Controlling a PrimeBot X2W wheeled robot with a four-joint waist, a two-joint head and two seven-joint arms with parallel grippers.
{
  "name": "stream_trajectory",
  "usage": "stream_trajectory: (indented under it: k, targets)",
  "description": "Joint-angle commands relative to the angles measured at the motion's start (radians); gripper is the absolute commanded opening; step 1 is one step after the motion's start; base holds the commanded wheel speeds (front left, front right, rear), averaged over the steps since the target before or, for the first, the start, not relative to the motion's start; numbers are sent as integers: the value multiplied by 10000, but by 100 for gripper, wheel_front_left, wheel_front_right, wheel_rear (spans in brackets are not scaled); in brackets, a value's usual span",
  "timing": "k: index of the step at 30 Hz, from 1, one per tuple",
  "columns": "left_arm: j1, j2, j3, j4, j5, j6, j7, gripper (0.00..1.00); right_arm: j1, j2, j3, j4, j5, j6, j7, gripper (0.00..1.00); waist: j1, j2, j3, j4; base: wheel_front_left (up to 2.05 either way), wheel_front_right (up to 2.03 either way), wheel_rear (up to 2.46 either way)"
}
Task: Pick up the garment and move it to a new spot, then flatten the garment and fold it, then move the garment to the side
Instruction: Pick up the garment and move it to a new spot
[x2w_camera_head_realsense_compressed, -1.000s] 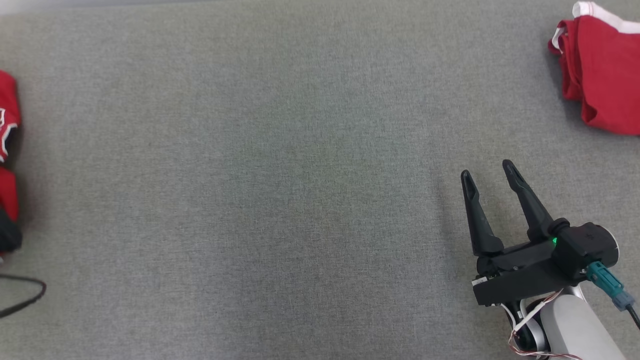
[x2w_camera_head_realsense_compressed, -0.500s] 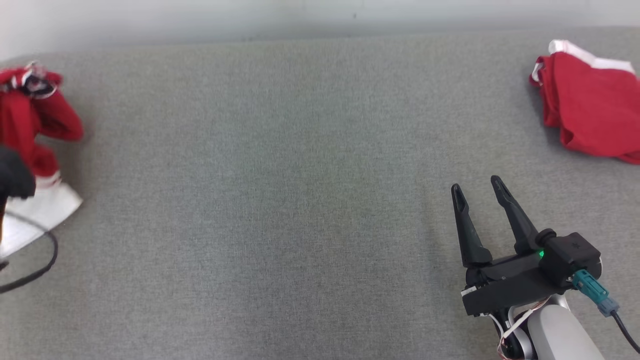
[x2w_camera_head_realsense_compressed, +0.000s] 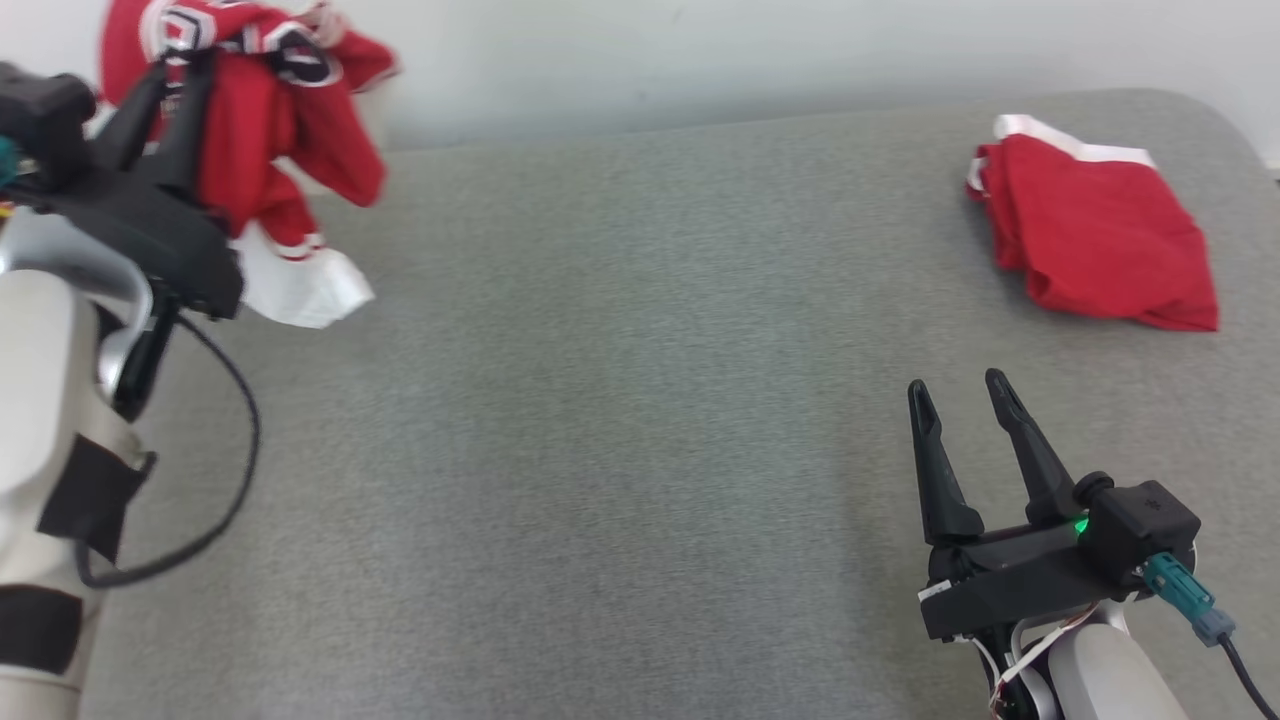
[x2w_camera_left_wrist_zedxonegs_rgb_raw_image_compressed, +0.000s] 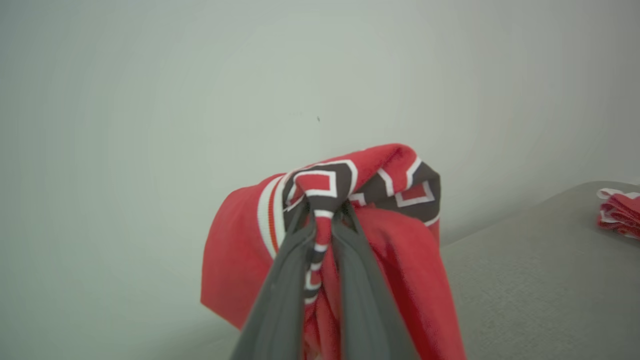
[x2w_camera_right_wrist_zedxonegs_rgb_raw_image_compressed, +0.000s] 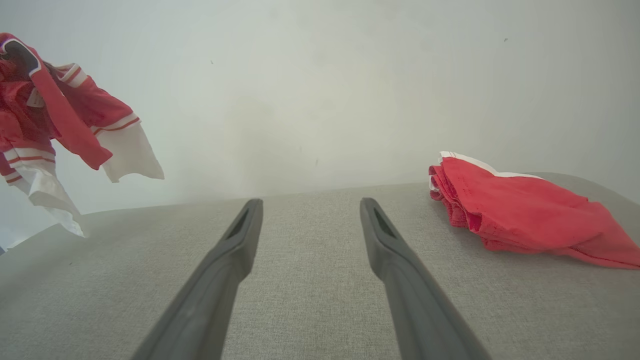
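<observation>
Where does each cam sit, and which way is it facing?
Head view: on the head, looking forward and down at the grey surface; shows the left gripper shut on the jersey and the right gripper open.
Left wrist view: on the left wrist, facing the wall; its own fingers clamp the jersey.
Right wrist view: on the right wrist, looking low across the surface at the wall; its own fingers stand apart.
Shared: all three show the jersey and the red bundle.

Pale forearms (x2w_camera_head_realsense_compressed: 40, 400), black housings (x2w_camera_head_realsense_compressed: 1020, 585), long dark jaws, teal plug (x2w_camera_head_realsense_compressed: 1175, 585), black cable (x2w_camera_head_realsense_compressed: 235, 470).
</observation>
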Motion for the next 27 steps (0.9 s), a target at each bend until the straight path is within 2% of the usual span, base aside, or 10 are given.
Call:
stream_trajectory:
  k: [1, 6, 15, 21, 27]
  targets:
    - [178, 31, -63, -207, -140, 10, 65, 0, 172, 39, -8, -27, 33, -6, -19, 100, 1, 1, -140, -239, 0, 0, 0]
    - [659, -58, -529, -2060, -477, 10, 825, 0, 197, 168, -136, -58, 23, -6, -21, 100, 1, 1, -215, -636, 0, 0, 0]
    - [1784, -684, -1176, -4542, -1012, 139, 1814, 0, 298, 372, -231, -68, -6, -6, -22, 100, 1, 1, -319, -1295, 0, 0, 0]
    - [2503, -1252, -1784, -5404, -1208, 278, 2059, 0, 374, 424, -334, -66, -18, -6, -23, 100, 1, 1, -385, -1495, 0, 0, 0]
    - [3424, -1514, -1927, -5298, -1503, 539, 1930, 0, 397, 488, -375, -16, -7, -6, -23, 100, 1, 1, -312, -1556, 0, 0, 0]
